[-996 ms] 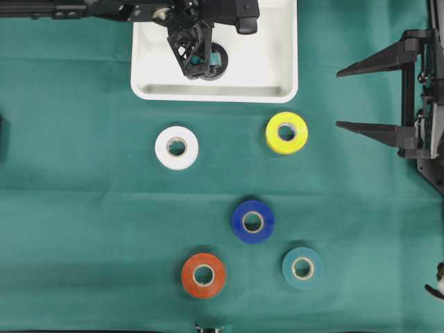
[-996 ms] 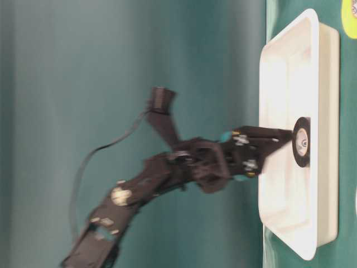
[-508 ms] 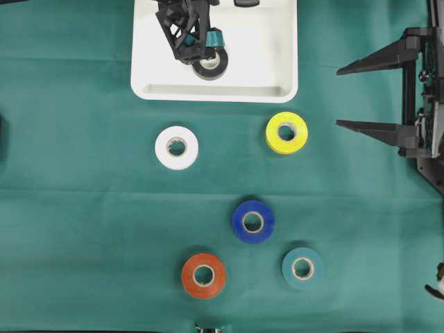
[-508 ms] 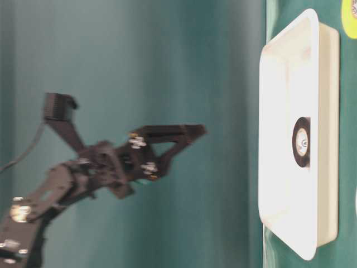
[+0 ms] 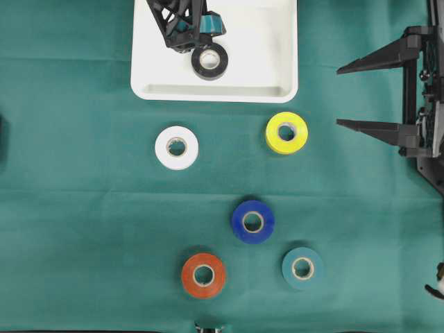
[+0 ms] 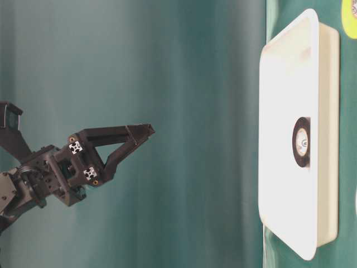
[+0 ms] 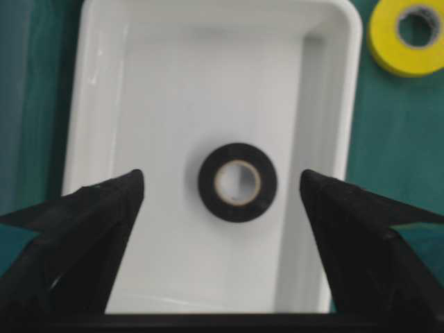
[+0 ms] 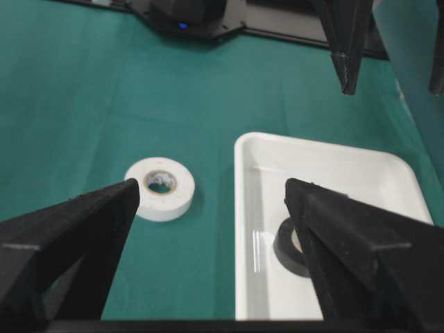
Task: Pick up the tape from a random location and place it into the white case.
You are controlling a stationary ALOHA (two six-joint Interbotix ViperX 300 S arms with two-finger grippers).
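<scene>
On the left of the overhead view a white tape roll lies flat on the green cloth of the surface. Lower down, an orange tape roll lies flat near the bottom edge.

Up at the top is the white case. A black tape roll lies flat inside it, close to the middle of the case floor. The left gripper hangs over the case. In the left wrist view its two fingers stand wide apart, one on each side of the black roll, and they hold nothing. The side view shows this gripper well apart from the case, not touching the roll.

Near the middle of the cloth a blue tape roll lies flat. To its right and a bit lower is a teal tape roll. A yellow tape roll sits just below the right corner of the case.

At the far right edge is the right gripper. Its fingers are spread wide and hold nothing. It is well apart from every roll.
</scene>
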